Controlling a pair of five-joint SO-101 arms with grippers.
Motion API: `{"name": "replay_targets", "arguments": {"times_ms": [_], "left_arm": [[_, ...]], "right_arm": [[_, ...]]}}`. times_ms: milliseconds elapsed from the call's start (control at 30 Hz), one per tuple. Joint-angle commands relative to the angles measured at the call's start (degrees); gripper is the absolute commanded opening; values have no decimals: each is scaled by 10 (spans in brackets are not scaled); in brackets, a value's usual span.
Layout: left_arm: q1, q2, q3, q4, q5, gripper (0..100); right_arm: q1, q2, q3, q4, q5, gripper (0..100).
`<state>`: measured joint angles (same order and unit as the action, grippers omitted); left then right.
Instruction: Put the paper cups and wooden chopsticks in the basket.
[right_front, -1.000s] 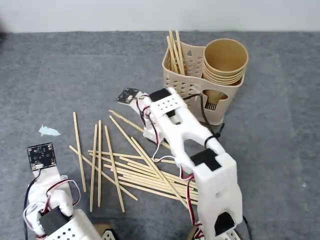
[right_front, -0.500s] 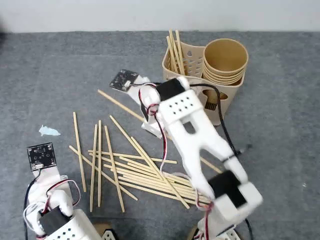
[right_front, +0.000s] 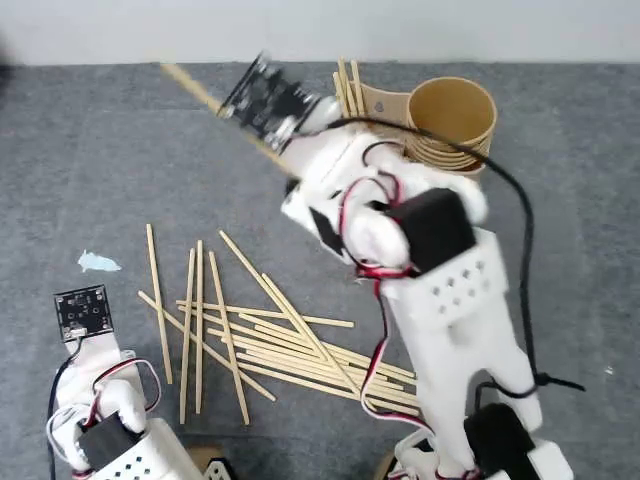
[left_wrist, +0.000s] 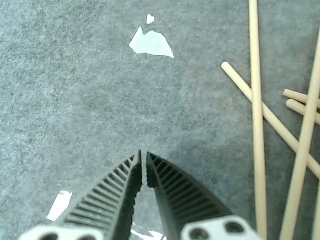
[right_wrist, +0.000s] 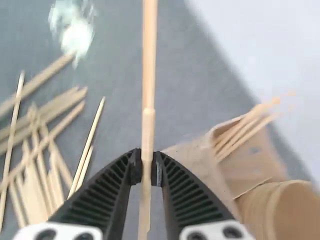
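My right gripper (right_wrist: 146, 167) is shut on a wooden chopstick (right_wrist: 148, 90). In the high view that chopstick (right_front: 200, 95) is lifted off the table and slants up to the left, just left of the beige basket (right_front: 375, 105). The basket holds a stack of paper cups (right_front: 452, 118) and a few upright chopsticks (right_front: 347, 85). Several loose chopsticks (right_front: 262, 335) lie scattered on the grey mat in front. My left gripper (left_wrist: 142, 167) is shut on nothing, low over the mat near the front left, with chopsticks (left_wrist: 256, 115) beside it.
A small pale scrap (right_front: 98, 263) lies on the mat at the left, seen as the torn bit (left_wrist: 151, 42) ahead of the left gripper. The right arm (right_front: 440, 300) rises to the right of the chopstick pile. A white wall runs along the back.
The right arm has risen and swung back toward the basket, lifting the held chopstick off the mat and up to the left. The left arm has stayed still.
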<state>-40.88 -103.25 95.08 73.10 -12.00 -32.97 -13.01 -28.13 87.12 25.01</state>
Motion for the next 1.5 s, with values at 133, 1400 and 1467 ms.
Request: {"name": "replay_targets", "arguments": {"times_ms": [133,1400,1467], "left_arm": [[1,-9,-3,-12,4,15],[1,-9,-3,-12,4,15],[1,-9,-3,-12,4,15]], "right_arm": [[8,-32,-90,-153,-34,8],[216,104,136,-587,-247,8],[216,103,167,-594,-246,8]]}}
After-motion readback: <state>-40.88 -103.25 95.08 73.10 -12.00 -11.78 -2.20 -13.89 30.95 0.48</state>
